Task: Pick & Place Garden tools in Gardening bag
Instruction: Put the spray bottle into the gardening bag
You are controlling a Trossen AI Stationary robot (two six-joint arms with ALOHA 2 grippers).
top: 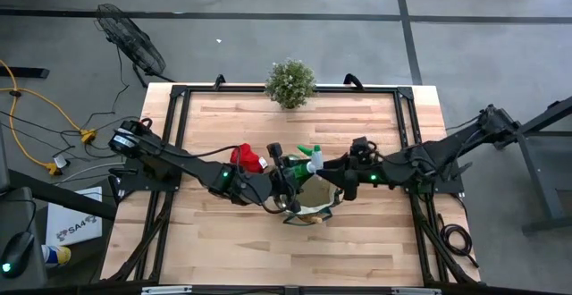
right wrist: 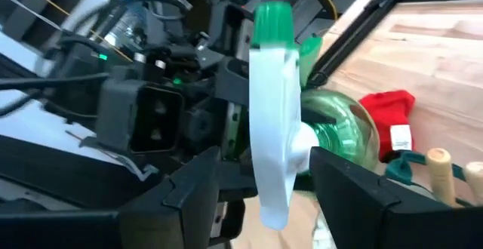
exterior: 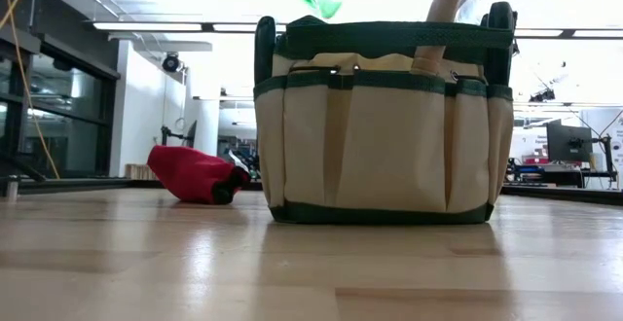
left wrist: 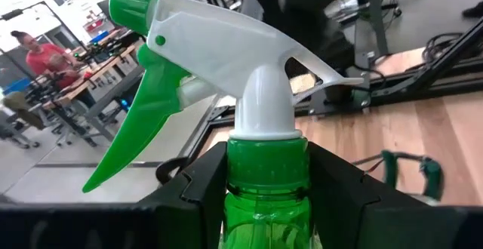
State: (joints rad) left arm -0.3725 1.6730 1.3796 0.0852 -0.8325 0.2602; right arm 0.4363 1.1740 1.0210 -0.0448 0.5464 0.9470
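Tan cloth with dark green trim: your bag [exterior: 380, 126] stands upright on the wooden table [exterior: 292, 272], near the front and in the middle. A wooden tool handle [exterior: 446, 10] sticks up out of its top.

Up in the air over the bag you have the green spray bottle [left wrist: 264, 196]. Your left gripper [top: 288, 172] pinches it at the neck, just under the white sprayer head. One dark finger [left wrist: 204, 181] sits tight on each side of the neck.

Your right gripper [right wrist: 260, 181] reaches in from the other side. Its fingers [right wrist: 347, 181] are spread, one on each side of the white sprayer head. There looks to be a gap on both sides, but the view is poor, so you may be just touching it.

The red glove [exterior: 195, 173] lies flat on the table, behind the bag and to its left, apart from it.

At the far edge of the table sits the bushy plant [top: 290, 82]. Past the table, a fan [top: 134, 40] stands on the grey floor. Far off in the room, a person [left wrist: 41, 56] in a red top is at a bench.
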